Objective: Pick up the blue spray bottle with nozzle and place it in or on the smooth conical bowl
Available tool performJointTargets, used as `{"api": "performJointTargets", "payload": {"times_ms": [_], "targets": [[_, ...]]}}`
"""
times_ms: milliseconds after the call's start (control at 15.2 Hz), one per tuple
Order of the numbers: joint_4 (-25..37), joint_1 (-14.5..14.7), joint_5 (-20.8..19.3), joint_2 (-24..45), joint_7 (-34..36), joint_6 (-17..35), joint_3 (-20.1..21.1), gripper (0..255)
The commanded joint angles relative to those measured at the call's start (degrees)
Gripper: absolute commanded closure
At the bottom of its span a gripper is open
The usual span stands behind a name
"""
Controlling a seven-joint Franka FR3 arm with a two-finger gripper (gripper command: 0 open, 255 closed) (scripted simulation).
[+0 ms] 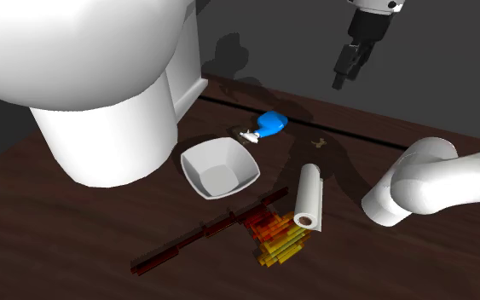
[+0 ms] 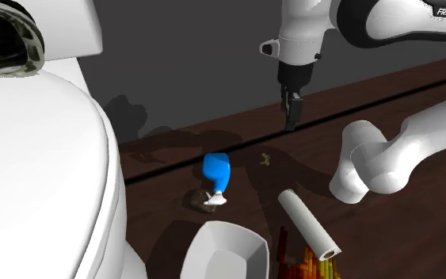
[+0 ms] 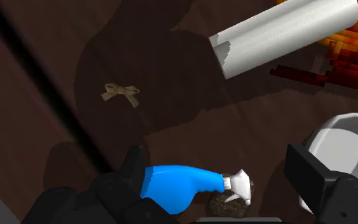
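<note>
- Blue spray bottle with a white trigger nozzle [image 1: 270, 126]: I see it lying on its side on the dark wood-grain floor [image 1: 76, 230], with the nozzle end turned toward the bowl.
- The smooth white bowl with a squarish, rounded rim and sloping walls [image 1: 219, 168] sits upright just beside the nozzle. The 2 are close but not touching.
- The black 2-finger gripper [image 1: 346, 70] hangs well above the floor. In the shoulder view it is up and to the right of the bottle.
- In the wrist view I see its 2 fingers [image 3: 134, 167] spread wide apart with nothing clasped. The bottle [image 3: 177, 184] lies far below in the gap, nearer 1 finger, and neither finger touches it.
- A small dark brown lump [image 3: 223, 203] sits right by the nozzle.
- A white paper roll [image 1: 309, 196] lies on its side near the bowl, on the shoulder view's right of it. One end rests over a red, orange and yellow striped block pattern [image 1: 274, 237] on the floor.
- A tiny tan bow-shaped piece [image 1: 319, 143] lies on the floor between the bottle and the arm's white link [image 1: 434, 183], apart from both.
- A large white rounded fixture [image 1: 101, 85] stands at the shoulder view's left, beside the bowl.
- In the second exterior view, the gripper [image 2: 292, 111] hangs above and to the right of the bottle [image 2: 216, 170], and the bowl [image 2: 225, 247] is at the lower edge.
</note>
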Motion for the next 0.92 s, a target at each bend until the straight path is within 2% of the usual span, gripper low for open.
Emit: {"api": "performJointTargets", "payload": {"times_ms": [0, 396, 858], "targets": [[0.0, 0.0, 0.0, 0.0, 0.0, 0.0, 0.0, 0], [-4.97, -4.5, 5.16, 6.42, 17.07, 10.89, 5.24, 0], [-7.5, -9.36, 9.46, 17.27, 35.71, 24.37, 10.27, 0]]}}
